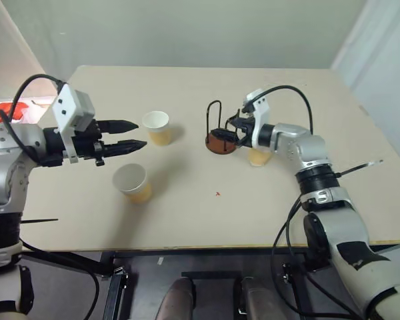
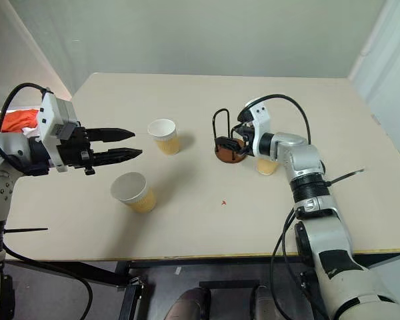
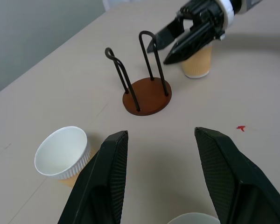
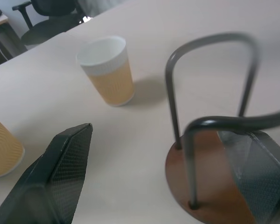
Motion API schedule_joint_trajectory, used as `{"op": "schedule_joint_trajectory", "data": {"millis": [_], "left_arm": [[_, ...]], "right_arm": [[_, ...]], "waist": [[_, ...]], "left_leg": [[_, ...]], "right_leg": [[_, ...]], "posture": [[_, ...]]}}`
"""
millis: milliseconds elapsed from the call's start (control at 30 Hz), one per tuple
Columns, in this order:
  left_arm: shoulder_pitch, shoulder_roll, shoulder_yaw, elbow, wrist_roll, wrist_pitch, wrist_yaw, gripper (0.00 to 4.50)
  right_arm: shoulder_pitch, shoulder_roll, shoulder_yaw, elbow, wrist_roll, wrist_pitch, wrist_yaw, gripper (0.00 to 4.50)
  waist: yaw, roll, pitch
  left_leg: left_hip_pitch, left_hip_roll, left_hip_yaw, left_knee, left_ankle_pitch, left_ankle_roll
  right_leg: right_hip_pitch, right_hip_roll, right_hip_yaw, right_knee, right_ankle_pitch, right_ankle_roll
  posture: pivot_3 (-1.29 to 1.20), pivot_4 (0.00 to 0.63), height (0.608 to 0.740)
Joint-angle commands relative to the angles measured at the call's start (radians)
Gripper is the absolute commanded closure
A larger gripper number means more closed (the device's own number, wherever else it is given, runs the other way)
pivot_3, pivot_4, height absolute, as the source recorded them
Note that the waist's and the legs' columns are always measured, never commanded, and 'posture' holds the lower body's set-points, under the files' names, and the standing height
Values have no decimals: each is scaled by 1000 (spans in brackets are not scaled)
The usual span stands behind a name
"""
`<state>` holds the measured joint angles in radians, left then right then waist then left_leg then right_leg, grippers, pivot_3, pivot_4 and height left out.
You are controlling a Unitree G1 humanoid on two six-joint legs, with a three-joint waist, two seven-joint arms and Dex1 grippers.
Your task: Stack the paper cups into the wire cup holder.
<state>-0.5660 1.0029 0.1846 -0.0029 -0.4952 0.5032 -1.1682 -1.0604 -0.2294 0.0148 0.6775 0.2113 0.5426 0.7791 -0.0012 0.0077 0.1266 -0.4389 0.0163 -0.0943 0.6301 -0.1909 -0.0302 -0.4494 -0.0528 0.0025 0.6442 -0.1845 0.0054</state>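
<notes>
Paper cups stand apart on the worktop (image 1: 187, 220), all upright. Toward the left edge, the left gripper (image 1: 135, 135) hovers with its fingers partly open and empty; one cup (image 1: 157, 127) stands just past its tips, and another cup (image 1: 133, 182) nearer the front edge, below them. Near the middle stands the wire cup holder (image 1: 221, 137), empty. The right gripper (image 1: 231, 133), fingers wide and holding nothing, reaches in at the holder, and the third cup (image 1: 259, 157) stands right of the holder, under that wrist.

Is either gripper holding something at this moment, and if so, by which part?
Nothing is held. The left gripper hangs open above the table between two paper cups. The right gripper is open at the wire cup holder, not closed on it.
</notes>
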Motion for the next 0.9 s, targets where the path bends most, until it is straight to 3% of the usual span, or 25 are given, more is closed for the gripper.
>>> {"op": "schedule_joint_trajectory", "data": {"millis": [33, 100, 200, 400, 567, 900], "left_arm": [[5, 17, 45, -35, -12, -8, 6, 2016], [12, 18, 49, -39, -13, -8, 7, 2016], [20, 20, 54, -43, -13, -8, 9, 2016], [27, 33, 70, -48, -22, -1, -2, 2016], [10, 55, 69, -31, -35, -4, -35, 2016], [67, 175, 69, -136, -181, 109, -274, 2016]], "right_arm": [[-53, 7, -15, 27, -5, -49, -29, 33], [-57, 12, -14, 47, -9, -65, -36, 33], [-63, 24, -15, 76, -15, -94, -54, 584], [-66, 22, -12, 64, -8, -94, -36, 2653], [-14, -14, -3, -138, 65, -43, 119, 4425], [278, -276, 85, -741, 301, 198, 499, 4470]], "waist": [[2, 0, 0], [2, 0, 0], [3, 0, 0], [3, 0, 0], [4, 0, 0], [7, -1, -1]], "left_leg": [[0, 0, 0, 0, 0, 0], [0, 0, 0, 0, 0, 0], [0, 0, 0, 0, -1, -1], [0, 0, 0, 0, -1, -2], [-2, 0, 0, 0, -1, -2], [-5, -1, 0, 1, -2, -2]], "right_leg": [[0, 0, 0, 0, 0, 0], [0, 0, 0, 0, 0, 0], [0, 0, 0, 0, 0, 0], [-1, 0, 0, 0, 0, 0], [-1, 0, 0, 0, 0, 0], [-1, 0, -1, -3, -1, -2]], "posture": [[0, 150, 740], [0, 150, 740], [0, 150, 740], [0, 150, 740], [0, 150, 740], [0, 150, 740]]}}
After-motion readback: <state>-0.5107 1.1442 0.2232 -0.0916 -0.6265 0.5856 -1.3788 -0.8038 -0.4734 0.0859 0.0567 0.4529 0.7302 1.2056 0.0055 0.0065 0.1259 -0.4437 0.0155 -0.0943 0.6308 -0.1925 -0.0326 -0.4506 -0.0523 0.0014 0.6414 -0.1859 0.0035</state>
